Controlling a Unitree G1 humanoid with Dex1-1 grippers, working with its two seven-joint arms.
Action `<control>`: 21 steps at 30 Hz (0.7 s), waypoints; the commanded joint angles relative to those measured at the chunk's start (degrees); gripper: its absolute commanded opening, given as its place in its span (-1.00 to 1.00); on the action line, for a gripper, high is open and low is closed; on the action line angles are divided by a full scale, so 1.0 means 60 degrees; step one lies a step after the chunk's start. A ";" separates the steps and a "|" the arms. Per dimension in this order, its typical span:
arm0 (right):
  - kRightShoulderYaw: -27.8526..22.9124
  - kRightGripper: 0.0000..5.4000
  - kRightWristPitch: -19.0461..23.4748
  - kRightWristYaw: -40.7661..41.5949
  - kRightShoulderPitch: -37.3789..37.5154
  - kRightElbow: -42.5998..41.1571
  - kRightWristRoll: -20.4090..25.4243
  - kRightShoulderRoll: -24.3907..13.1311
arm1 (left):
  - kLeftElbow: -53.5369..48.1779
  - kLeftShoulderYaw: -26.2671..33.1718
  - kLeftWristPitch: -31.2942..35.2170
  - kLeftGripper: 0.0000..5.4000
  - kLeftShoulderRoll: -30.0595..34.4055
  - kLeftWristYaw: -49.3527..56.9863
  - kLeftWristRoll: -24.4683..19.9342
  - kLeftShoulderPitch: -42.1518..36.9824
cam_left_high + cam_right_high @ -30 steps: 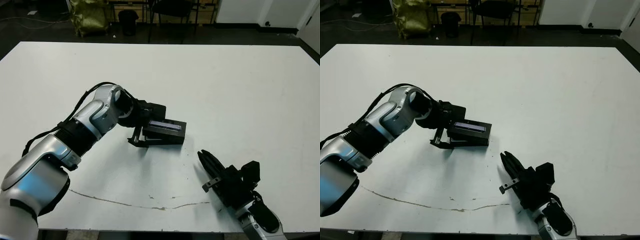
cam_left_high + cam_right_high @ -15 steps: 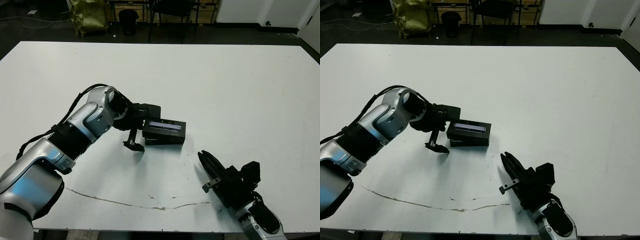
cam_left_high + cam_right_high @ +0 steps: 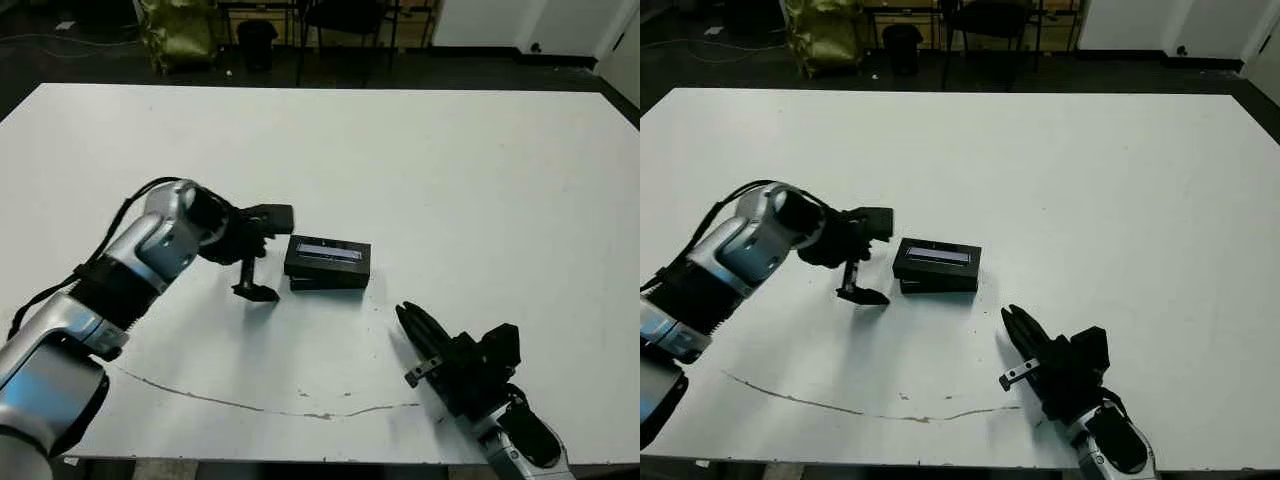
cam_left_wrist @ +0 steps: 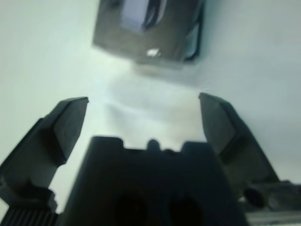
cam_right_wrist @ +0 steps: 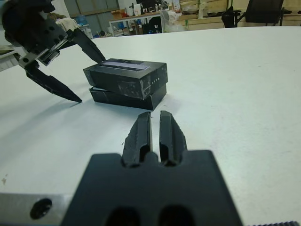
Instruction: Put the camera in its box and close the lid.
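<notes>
The lid (image 3: 328, 250) sits on the box (image 3: 330, 283). The left hand (image 3: 258, 255), fingers wide apart, is just beside it. The right hand (image 3: 412, 325), fingers together, is near.

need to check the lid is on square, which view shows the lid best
The right wrist view: it sees the lid from the side, sitting askew on the box and overhanging it. The two head views show only its top and pale strip from above. The left wrist view is blurred and cuts it off.

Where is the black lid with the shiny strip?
The lid sits askew on top of the box near the table's middle, just right of the open left tool.
</notes>
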 commanded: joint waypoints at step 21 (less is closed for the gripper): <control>-0.0049 -1.00 -0.0373 0.0378 -0.0076 0.0669 0.0115 0.0010 | 0.7079 0.4050 -0.4128 0.99 0.0685 -0.3427 -0.3323 -0.0706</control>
